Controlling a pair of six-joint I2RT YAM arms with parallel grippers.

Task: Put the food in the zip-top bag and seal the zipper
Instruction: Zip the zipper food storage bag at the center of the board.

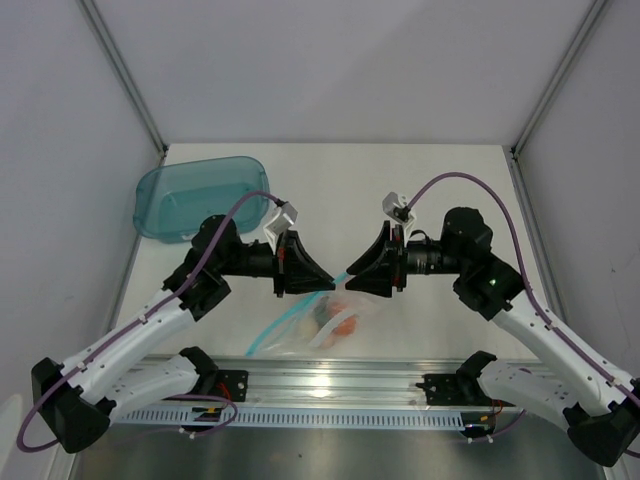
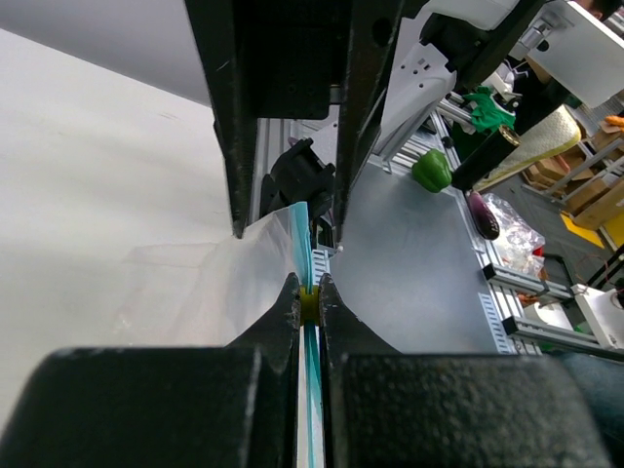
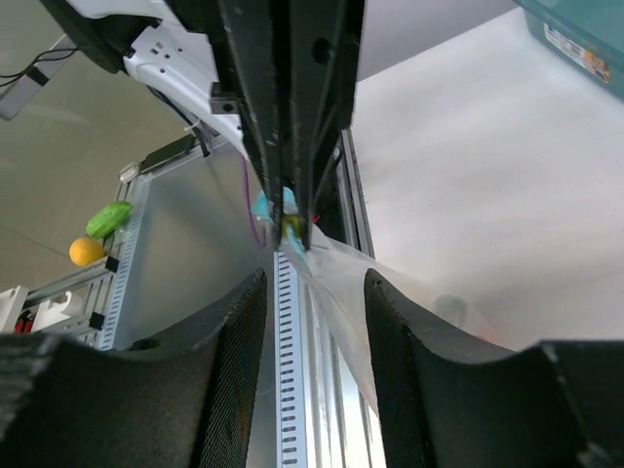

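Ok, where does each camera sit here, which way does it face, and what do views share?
Top external: above and behind the bases, looking down on the table; left arm and right arm both show, bag between their tips.
Left wrist: on the left arm, looking along the left gripper, shut on the zipper, towards the right gripper.
Right wrist: the mirror view, past its own open fingers to the left gripper, teal tub behind.
Shared: both wrist views show the zipper and the opposite gripper.

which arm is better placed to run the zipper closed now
Left. The left tool is shut on the zipper, with the food inside the zip-top bag, so it could probably slide along to seal. The right tool is open, gripping nothing.
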